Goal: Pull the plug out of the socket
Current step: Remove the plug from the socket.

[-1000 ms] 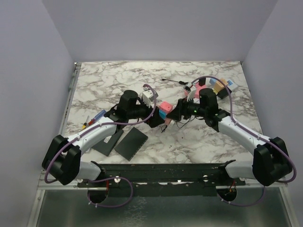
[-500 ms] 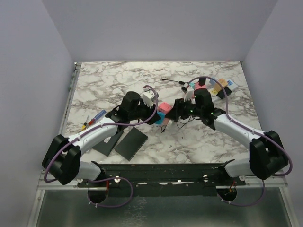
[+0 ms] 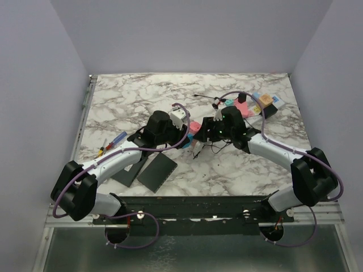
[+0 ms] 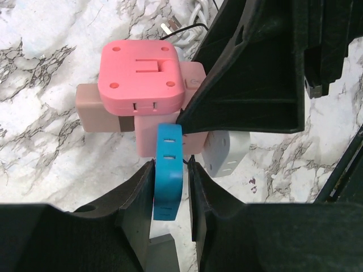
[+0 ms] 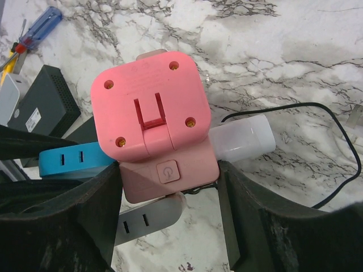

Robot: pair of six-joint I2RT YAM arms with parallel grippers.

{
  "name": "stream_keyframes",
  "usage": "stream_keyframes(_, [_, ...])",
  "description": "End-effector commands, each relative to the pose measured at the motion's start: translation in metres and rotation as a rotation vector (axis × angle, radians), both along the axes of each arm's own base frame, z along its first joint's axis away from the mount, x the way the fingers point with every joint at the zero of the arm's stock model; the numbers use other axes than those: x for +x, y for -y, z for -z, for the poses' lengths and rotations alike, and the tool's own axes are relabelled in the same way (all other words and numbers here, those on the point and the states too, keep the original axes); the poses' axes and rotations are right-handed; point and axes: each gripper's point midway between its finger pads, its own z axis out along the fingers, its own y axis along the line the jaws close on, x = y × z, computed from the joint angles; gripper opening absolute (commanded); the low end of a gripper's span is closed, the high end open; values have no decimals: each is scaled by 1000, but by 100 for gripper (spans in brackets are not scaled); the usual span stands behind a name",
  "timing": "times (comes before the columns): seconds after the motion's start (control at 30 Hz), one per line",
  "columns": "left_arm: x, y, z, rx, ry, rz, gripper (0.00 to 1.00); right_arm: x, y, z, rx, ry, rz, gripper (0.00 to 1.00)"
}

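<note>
1. Your left gripper [image 4: 169, 173] is closing on the blue plug's flat sides, and the plug's far end butts into the pink cube adapter [image 4: 142, 68].
2. Your right gripper [image 5: 170, 178] clamps the adapter's lower pink body, one finger on each face.
3. The adapter is at mid-table between both arms; a grey-white plug [image 5: 150, 218] and a white plug [image 5: 244, 139] also sit in it.
4. The white power strip [image 3: 262, 105] lies far right on the marble table [image 3: 130, 96].
</note>
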Motion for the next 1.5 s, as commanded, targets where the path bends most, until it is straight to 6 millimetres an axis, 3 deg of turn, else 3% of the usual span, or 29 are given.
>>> stream_keyframes(0.0, [1, 12, -12, -33, 17, 28, 33, 17, -17, -23, 17, 65, 51, 26])
stream_keyframes(0.07, [3, 11, -13, -21, 32, 24, 35, 15, -20, -23, 17, 64, 42, 25])
stream_keyframes(0.27, [14, -11, -11, 74, 83, -61, 55, 9, -16, -20, 5, 64, 24, 25])
stream_keyframes(0.57, [12, -9, -6, 93, 58, -35, 61, 5, -21, -24, 33, 79, -8, 25])
stream_keyframes(0.8, [3, 1, -3, 72, 15, 29, 60, 4, -20, -24, 30, 91, -17, 25])
stream_keyframes(1.47, [8, -2, 13, 72, -91, 18, 49, 5, -15, -30, 34, 109, 16, 25])
